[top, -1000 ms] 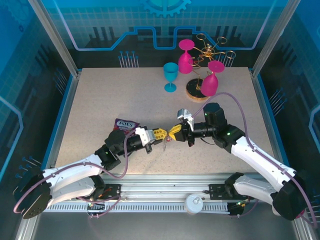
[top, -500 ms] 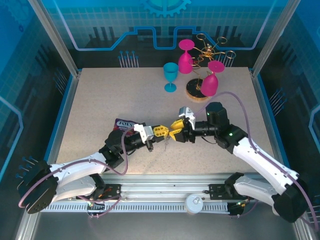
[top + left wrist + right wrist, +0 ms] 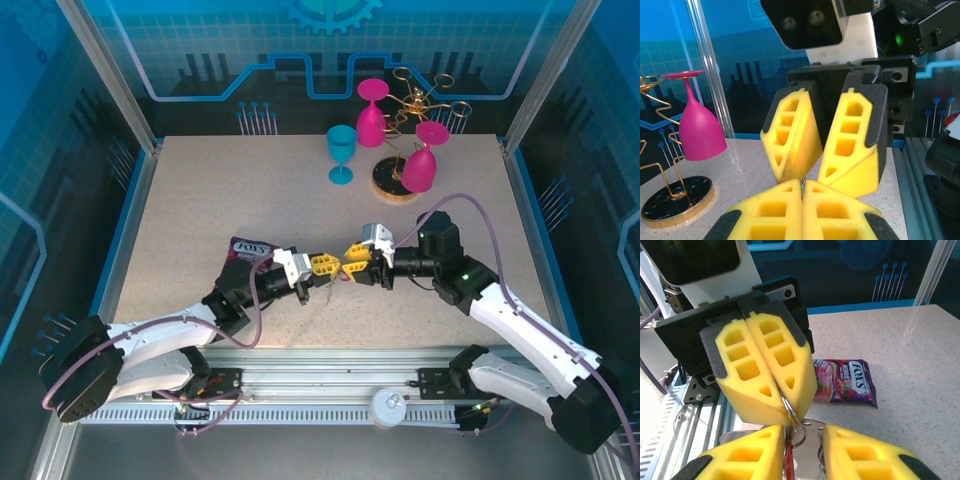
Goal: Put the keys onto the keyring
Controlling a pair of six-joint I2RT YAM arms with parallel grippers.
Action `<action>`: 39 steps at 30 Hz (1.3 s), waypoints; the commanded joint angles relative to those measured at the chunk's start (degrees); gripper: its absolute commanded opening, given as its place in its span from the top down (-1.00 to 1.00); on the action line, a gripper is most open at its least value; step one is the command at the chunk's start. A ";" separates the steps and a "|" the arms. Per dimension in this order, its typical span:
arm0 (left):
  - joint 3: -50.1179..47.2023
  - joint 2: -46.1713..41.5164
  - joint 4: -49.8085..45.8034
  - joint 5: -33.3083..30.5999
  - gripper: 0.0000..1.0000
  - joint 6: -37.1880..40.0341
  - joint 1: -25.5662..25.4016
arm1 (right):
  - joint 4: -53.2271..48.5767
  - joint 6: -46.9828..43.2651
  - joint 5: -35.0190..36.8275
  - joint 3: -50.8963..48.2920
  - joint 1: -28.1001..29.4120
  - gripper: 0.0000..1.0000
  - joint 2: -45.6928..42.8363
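Yellow-padded grippers meet tip to tip at the lower centre of the speckled table [image 3: 200,200], close to its near edge.

Bare tabletop lies open across the left, the upper left and the far right of the overhead view. The upper centre holds two pink goblets [image 3: 372,112], one teal goblet [image 3: 341,150] and one gold wire rack [image 3: 420,100]. One purple snack packet [image 3: 250,247] lies just behind the left arm's wrist. The left gripper [image 3: 330,264] has its jaws pressed together, pinching a thin silver wire ring of the keyring [image 3: 791,415] at their tips. The right gripper [image 3: 802,455] stands narrowly parted. The keys [image 3: 788,460], seen as a slim red tag beside small silver rings, sit in the gap between its pads.
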 commanded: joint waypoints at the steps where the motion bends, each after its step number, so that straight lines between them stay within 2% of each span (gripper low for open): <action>1: -0.01 -0.01 3.00 2.52 1.00 -0.48 -0.30 | 1.07 -2.82 -1.15 1.29 0.47 0.48 0.91; 8: 0.63 0.23 1.97 3.81 1.00 -0.92 -0.30 | 3.47 -2.57 -4.45 1.14 0.81 0.67 1.41; 12: 0.71 0.65 2.31 4.16 1.00 -1.36 -0.26 | 4.99 -1.99 -6.98 1.05 0.86 1.00 1.70; 18: -0.14 -0.64 -0.32 1.41 1.00 -1.70 -0.02 | 0.78 -4.73 -6.17 2.55 0.86 1.00 1.71; 25: 4.20 -4.11 -24.60 -1.69 0.79 5.46 -0.01 | -13.73 -13.12 -3.04 8.55 1.99 1.00 5.44; 28: 5.12 -3.79 -30.57 -1.96 0.79 7.88 -0.04 | -15.96 -14.94 -2.17 10.06 3.00 1.00 7.70; 37: 7.17 -1.86 -39.09 -1.55 0.86 11.53 0.00 | -19.79 -18.65 0.69 12.60 6.29 1.00 13.02; 39: 7.62 -1.83 -40.90 -1.46 0.94 12.45 0.00 | -20.14 -18.98 1.00 12.87 6.75 1.00 13.77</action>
